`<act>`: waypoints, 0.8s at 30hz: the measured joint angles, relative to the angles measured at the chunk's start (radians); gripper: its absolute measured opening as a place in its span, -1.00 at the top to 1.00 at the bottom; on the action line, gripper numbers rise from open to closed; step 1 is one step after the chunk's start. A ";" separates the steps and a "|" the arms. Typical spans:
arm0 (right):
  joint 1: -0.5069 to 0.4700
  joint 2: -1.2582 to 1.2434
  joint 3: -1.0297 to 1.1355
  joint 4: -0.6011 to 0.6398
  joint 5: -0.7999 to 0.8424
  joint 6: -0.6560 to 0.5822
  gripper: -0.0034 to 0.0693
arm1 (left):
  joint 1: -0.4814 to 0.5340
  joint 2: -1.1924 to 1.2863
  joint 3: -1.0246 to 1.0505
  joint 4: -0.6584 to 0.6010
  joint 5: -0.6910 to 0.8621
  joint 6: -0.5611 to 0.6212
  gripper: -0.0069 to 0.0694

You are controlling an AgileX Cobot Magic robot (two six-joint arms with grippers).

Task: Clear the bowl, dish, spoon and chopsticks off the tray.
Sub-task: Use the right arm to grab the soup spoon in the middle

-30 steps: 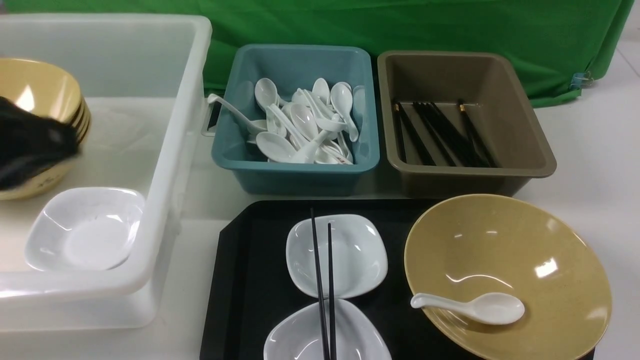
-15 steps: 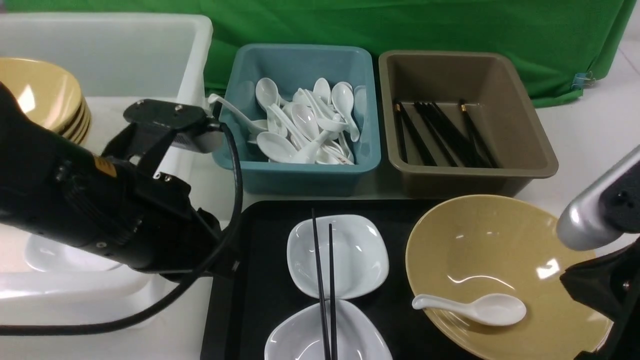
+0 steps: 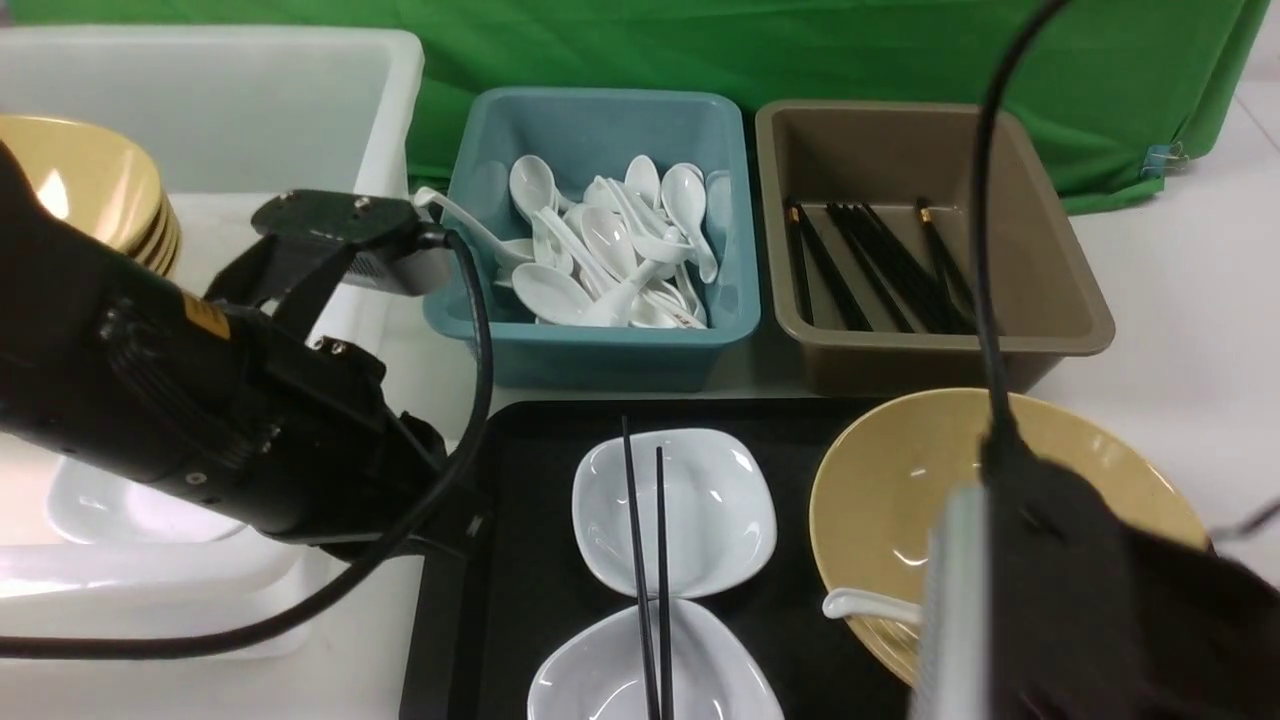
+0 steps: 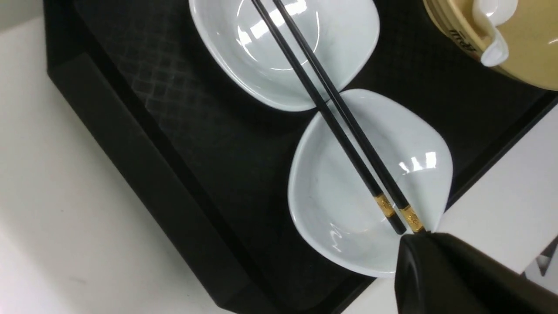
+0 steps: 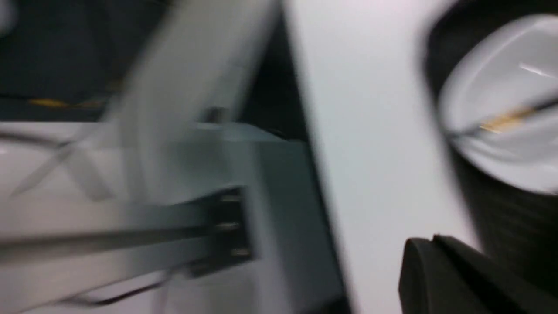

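Since half a sec ago the right arm (image 3: 1060,600) has swung in from the right edge & now covers the near-right part of the bowl (image 3: 900,470); the left arm (image 3: 180,400) has barely shifted, and the tableware hasn't moved. Far left: white tub (image 3: 390,120) w/ a stack of tan bowls (image 3: 80,180) inside. The left arm reaches across its front to the tray's left edge. Left gripper (image 4: 436,270): only one black finger shows in the wrist view, just beside the chopsticks' banded ends, but it's clenched. Next, teal tub (image 3: 600,350) full of white spoons, behind the tray (image 3: 520,500). On the tray's middle are two white dishes, far dish (image 3: 710,510) & near dish (image 3: 610,680), corners almost touching. The chopsticks (image 3: 645,560) lie across both, side by side, nearly parallel. Long axis runs near-to-far, gold-banded ends toward the robot, thin tips pointing at the tubs. Nothing lies on top of them. Brown tub (image 3: 940,360) behind holds more black sticks; the right arm's cable (image 3: 985,200) crosses in front of it. The bowl sits upright on the tray's right part. The spoon (image 3: 860,603) lies in it, handle pointing left toward the dishes w/ its end poking over the rim; its scoop is hidden behind the right arm. Right gripper (image 5: 457,274): wrist view blurred, but it's shut.
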 joint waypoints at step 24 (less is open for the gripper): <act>-0.929 0.145 0.165 0.228 -0.079 -0.712 -0.01 | 0.000 0.000 -0.002 -0.015 0.008 0.002 0.83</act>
